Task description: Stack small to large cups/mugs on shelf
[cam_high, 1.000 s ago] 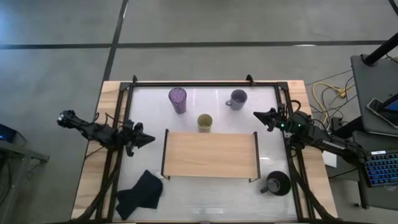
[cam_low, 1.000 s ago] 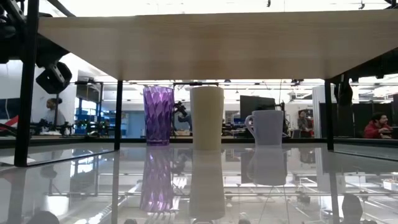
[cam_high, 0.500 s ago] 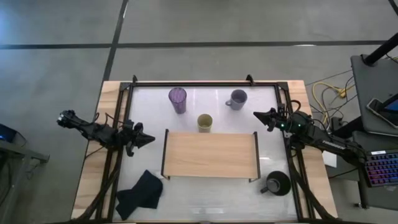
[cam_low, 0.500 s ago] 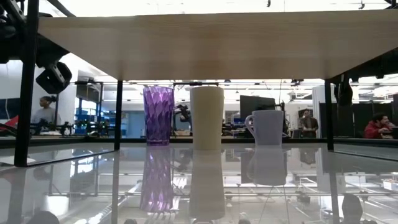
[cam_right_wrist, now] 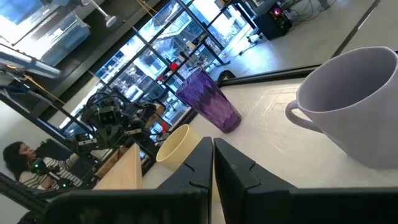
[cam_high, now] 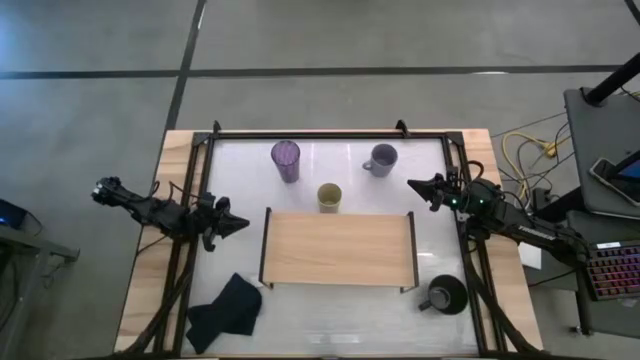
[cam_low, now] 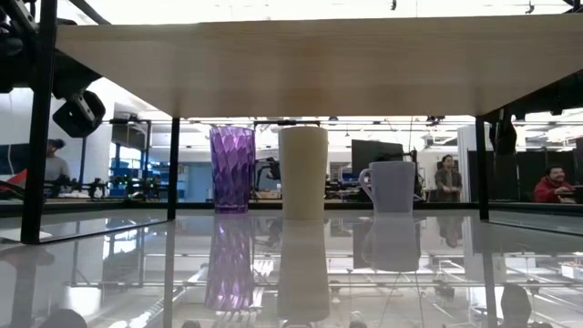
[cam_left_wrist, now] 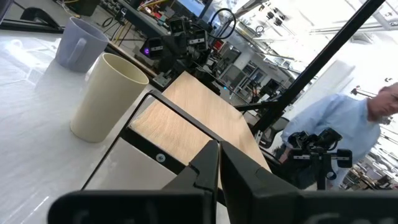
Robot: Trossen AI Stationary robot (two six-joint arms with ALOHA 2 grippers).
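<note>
The light-wood shelf stands at the table's middle, nothing on it. Behind it the purple tumbler, the pale yellow cup and the lavender-grey mug stand upright on the white tabletop. The black mug stands at the near right. My left gripper is shut and empty, left of the shelf. My right gripper is shut and empty, right of the shelf's far corner, near the lavender mug.
A dark cloth lies at the near left of the table. A black frame runs around the tabletop. People show in the room beyond the table in the low view. Bare tabletop lies between the purple tumbler and the shelf, and between the lavender mug and the shelf.
</note>
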